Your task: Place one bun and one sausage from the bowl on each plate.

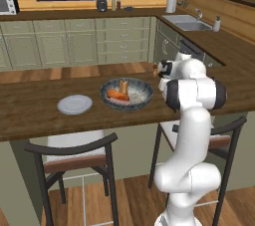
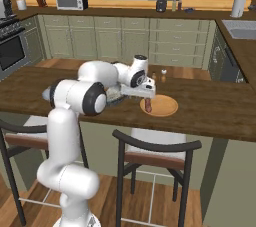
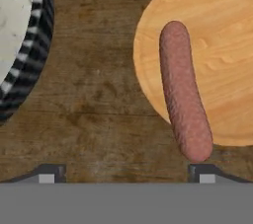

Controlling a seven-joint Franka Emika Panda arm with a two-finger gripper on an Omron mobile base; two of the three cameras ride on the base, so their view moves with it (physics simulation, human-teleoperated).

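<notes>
Gripper [image 3: 127,172] open, sausage [image 3: 184,91] beyond

So the wide speckled grey-blue bowl [image 1: 127,93] with buns and sausages sits mid-tabletop, a flat pale grey plate [image 1: 74,104] well apart on one side, and a reddish-brown sausage [image 3: 184,90] lies flat, overhanging the tan-orange wooden plate's [image 3: 222,45] rim.

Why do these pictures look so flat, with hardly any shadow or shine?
Hand view: the sausage lies evenly lit on the tan plate, no glare, slightly soft edges. Left base view: the bowl casts only a faint shadow. Right base view: the counter looks matte.
</notes>
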